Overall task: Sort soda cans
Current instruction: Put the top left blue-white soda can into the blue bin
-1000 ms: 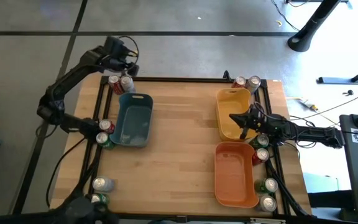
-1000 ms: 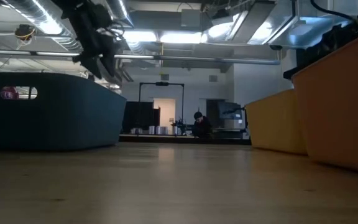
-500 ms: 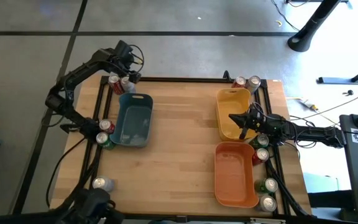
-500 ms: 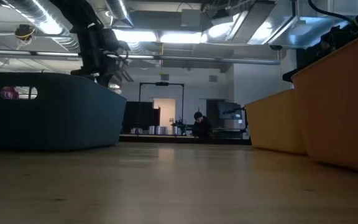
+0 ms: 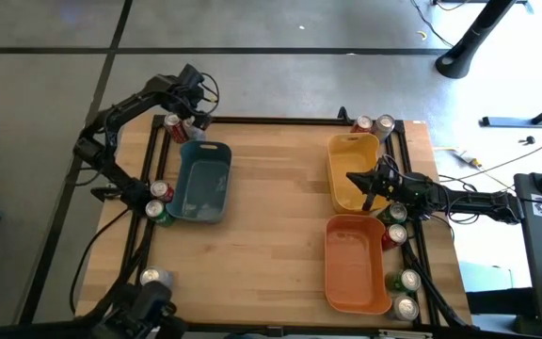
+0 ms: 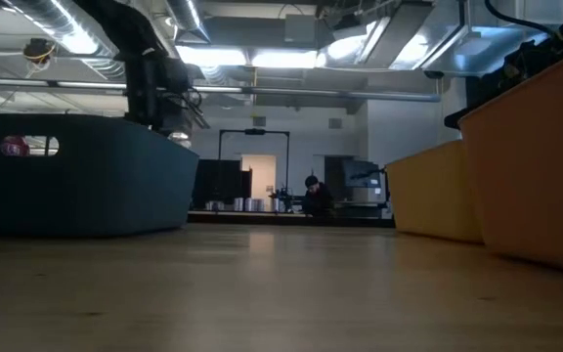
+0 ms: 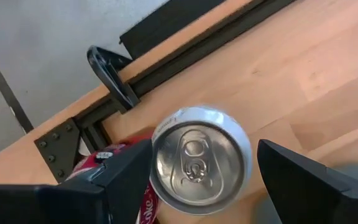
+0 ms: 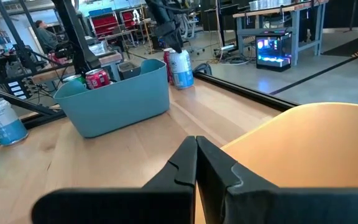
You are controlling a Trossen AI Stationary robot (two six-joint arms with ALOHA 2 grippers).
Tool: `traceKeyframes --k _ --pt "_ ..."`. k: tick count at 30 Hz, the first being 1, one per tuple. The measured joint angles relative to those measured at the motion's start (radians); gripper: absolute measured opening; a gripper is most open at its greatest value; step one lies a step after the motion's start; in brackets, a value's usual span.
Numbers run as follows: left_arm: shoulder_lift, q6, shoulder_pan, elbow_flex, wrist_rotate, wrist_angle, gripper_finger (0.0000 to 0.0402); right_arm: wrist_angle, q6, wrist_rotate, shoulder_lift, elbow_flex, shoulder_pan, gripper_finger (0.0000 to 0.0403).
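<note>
Soda cans sit in small clusters round the edges of the surface [image 5: 271, 202], and the one I care about now is the silver can [image 7: 201, 160] at the far left corner, just beyond the blue-grey bin [image 5: 201, 182]. Nearest me, a silver can [image 5: 155, 279] stands beside a green one at the near left edge, and a green and a silver can [image 5: 405, 293] sit beside the orange bin [image 5: 354, 264]. Further in, my right pincer [image 5: 372, 193] hangs over the yellow bin [image 5: 351, 169], fingers pressed together and holding nothing, simply waiting. At the far left, my left pincer [image 7: 204, 171] is down over the corner pair, fingers spread with one on each side of the silver can's top; I can't see either finger touching it. A red can [image 7: 107, 163] stands right against the silver one, partly under one finger. That is my worry: if I close from here, that finger may catch the red can and tip it or pinch both together. The frame rail [image 7: 185, 53] runs close behind, so a nudged can could roll against it or drop off the edge. I'd judge the grasp not yet made.
</note>
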Motion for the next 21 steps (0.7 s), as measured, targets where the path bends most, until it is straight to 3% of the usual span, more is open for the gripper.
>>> traceKeyframes --k 21 --pt "0.029 0.007 0.0 0.003 0.016 -0.044 0.028 -0.004 0.0 0.0 0.0 0.0 0.0 0.0007"
